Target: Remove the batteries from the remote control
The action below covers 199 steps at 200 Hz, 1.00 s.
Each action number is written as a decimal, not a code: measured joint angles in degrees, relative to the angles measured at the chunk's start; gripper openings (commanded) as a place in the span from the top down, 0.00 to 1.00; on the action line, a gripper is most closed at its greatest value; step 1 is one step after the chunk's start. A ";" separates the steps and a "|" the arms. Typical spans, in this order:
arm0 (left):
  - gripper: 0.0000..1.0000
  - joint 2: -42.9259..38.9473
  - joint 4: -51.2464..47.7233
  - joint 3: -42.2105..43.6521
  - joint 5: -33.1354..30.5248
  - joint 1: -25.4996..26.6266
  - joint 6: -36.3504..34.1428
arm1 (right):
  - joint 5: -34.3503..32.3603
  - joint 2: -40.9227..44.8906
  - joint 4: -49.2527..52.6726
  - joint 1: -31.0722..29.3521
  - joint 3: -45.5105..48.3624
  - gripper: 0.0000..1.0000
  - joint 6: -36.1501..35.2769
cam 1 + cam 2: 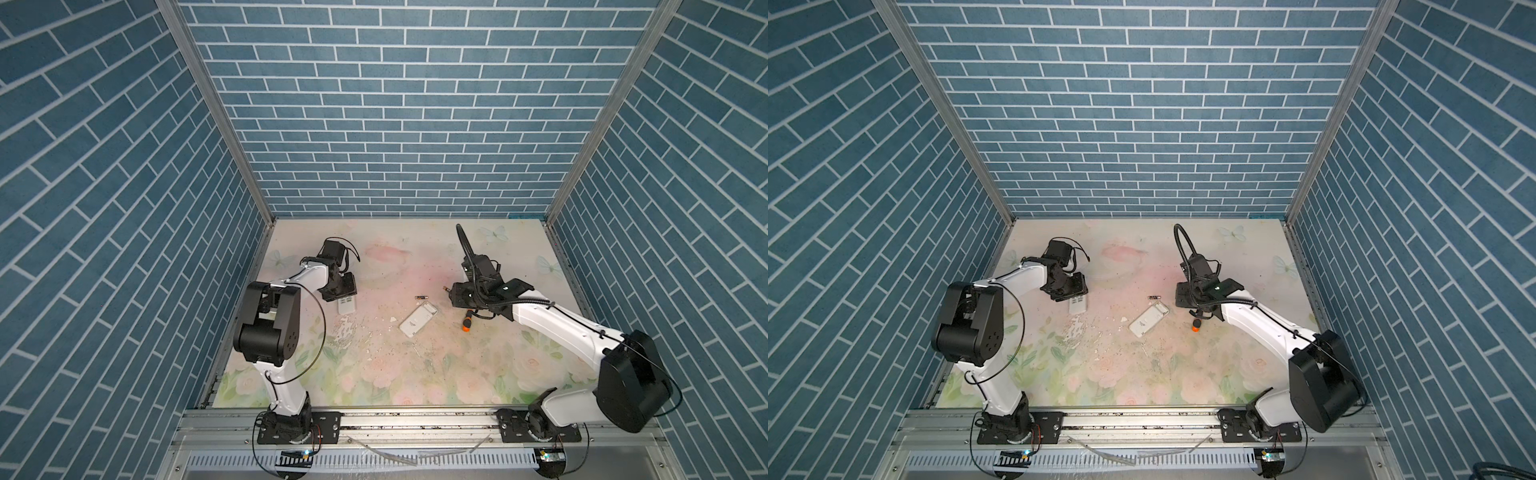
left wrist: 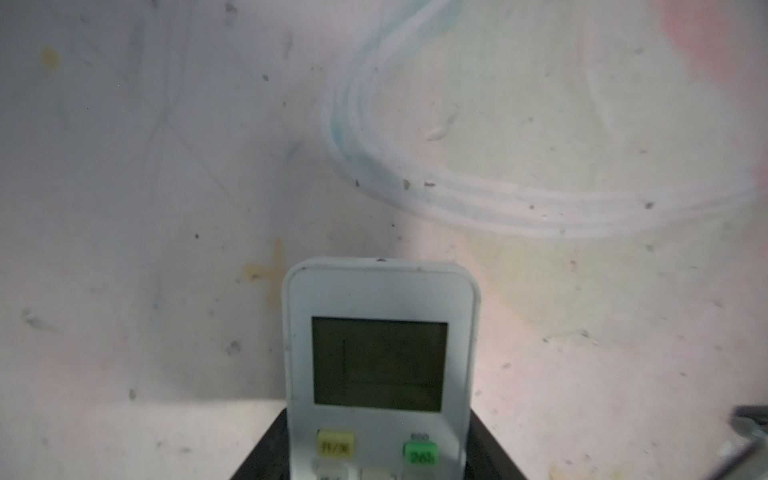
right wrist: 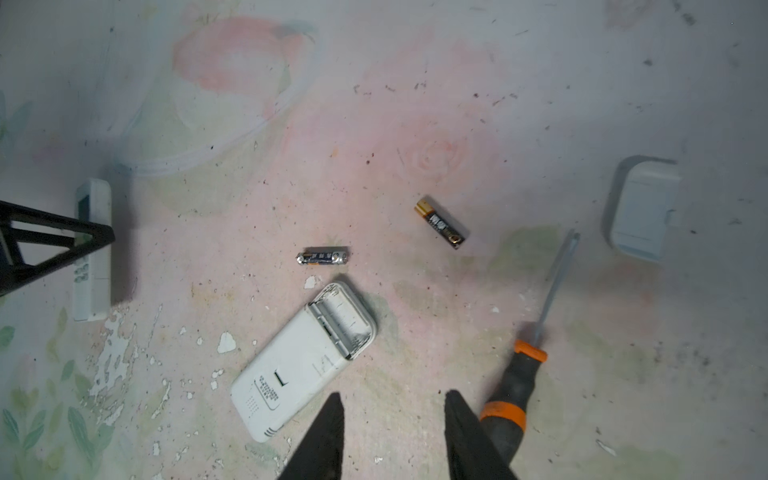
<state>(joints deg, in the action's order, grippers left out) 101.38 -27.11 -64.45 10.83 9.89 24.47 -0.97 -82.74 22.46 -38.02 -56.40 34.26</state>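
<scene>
**Two batteries loose at mid-surface**

The matte floral surface (image 1: pixel 415 374) is chipped and flaking. Toward its left edge, the left gripper (image 2: pixel 378 415) clamps black jaws on a white screened remote (image 2: pixel 380 299). The right gripper (image 3: pixel 394 395) hangs with jaws apart, holding nothing. At mid-surface lies the rounded plastic remote control (image 3: pixel 299 361), bay open. Near it are a rubber-handled screwdriver (image 3: pixel 513 386), a white cover (image 3: pixel 642 208), a gold-ended battery (image 3: pixel 440 222) and a silver-ended battery (image 3: pixel 323 257), both slim cylinders.

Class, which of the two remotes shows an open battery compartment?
The face-down remote mid-table; the screen-up remote sits in the left gripper.
</scene>
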 measured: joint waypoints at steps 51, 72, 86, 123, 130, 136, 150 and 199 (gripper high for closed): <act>0.71 -10.82 7.37 9.20 6.67 0.57 6.40 | 4.66 -6.08 -8.22 -6.88 -0.33 0.59 1.01; 0.71 -13.57 10.05 12.68 8.83 1.60 9.25 | 7.13 -7.26 -13.29 -8.94 -0.35 0.57 2.75; 0.71 -14.78 11.78 14.16 10.03 2.56 11.17 | 8.37 -8.22 -15.91 -10.38 -1.03 0.57 4.09; 0.71 -16.63 17.25 15.76 12.81 5.31 16.55 | 9.64 -11.74 -20.94 -13.62 -5.20 0.57 6.51; 0.71 -16.74 18.34 15.76 13.31 5.77 17.40 | 9.73 -12.35 -21.62 -14.03 -5.73 0.57 6.80; 0.71 -16.79 19.15 15.76 13.75 6.10 18.08 | 9.81 -12.90 -22.21 -14.38 -6.10 0.57 7.13; 0.71 -16.83 20.50 15.76 14.51 6.69 19.10 | 9.88 -13.90 -23.04 -14.97 -6.75 0.57 7.65; 0.71 -16.83 22.67 15.76 16.11 7.72 21.44 | 10.29 -16.87 -24.24 -15.87 -8.76 0.57 7.98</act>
<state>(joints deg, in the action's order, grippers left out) 84.55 -4.45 -48.69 26.94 17.61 45.91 9.32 -99.61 -1.78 -53.89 -65.17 42.24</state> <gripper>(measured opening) 0.579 0.428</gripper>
